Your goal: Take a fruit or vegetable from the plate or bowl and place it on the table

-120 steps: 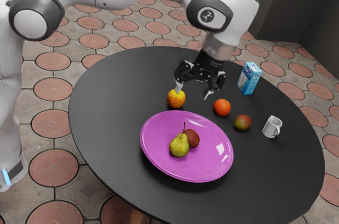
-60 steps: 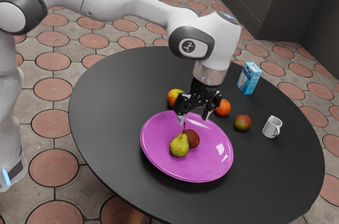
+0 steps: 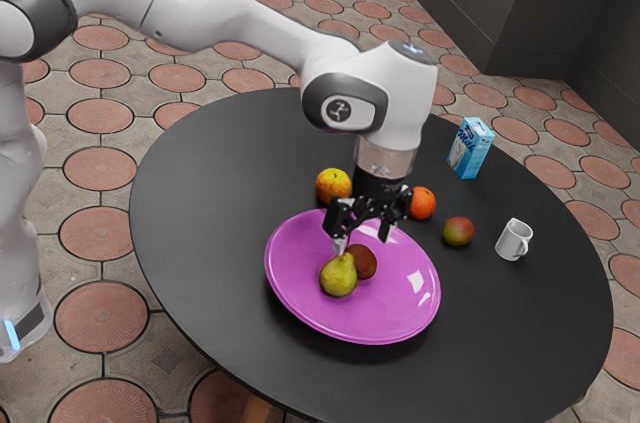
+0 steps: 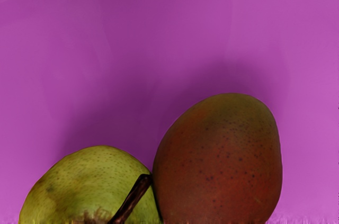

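Gripper (image 3: 362, 241) over purple plate (image 3: 400, 315), jaws standing wide apart, nothing held. Fingertips just above fruit; contact can't be judged. Task fruit both on plate: green pear (image 3: 338, 277) and dark red fruit (image 3: 365, 261), side by side and touching. Wrist view: pear stem leans to dark red fruit. Rest on black table (image 3: 200, 213), beyond plate toward carton: yellow-red apple (image 3: 333, 186), orange (image 3: 422, 203), red-green fruit (image 3: 458, 231). White mug (image 3: 514, 240) and blue milk carton (image 3: 470, 149) also on table, upright.
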`<state>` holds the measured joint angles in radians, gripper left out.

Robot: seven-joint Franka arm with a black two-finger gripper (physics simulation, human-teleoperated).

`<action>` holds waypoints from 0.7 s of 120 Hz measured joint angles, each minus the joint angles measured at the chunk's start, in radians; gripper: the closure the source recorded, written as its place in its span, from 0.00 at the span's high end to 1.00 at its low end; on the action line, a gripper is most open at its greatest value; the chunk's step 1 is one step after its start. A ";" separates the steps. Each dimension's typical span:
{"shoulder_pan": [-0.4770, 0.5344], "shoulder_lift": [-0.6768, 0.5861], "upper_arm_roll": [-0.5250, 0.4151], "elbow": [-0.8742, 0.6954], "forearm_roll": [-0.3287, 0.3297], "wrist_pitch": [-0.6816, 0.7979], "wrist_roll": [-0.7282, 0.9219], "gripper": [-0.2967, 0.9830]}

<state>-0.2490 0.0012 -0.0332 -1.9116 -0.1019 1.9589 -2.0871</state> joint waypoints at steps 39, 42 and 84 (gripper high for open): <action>0.018 0.029 0.014 0.008 0.008 0.024 0.015 0.77; 0.027 0.027 0.015 0.009 0.008 0.025 0.017 0.77; 0.123 0.031 0.015 0.011 0.012 0.032 0.028 0.77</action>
<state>-0.1258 0.0326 -0.0179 -1.9011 -0.0903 1.9905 -2.0588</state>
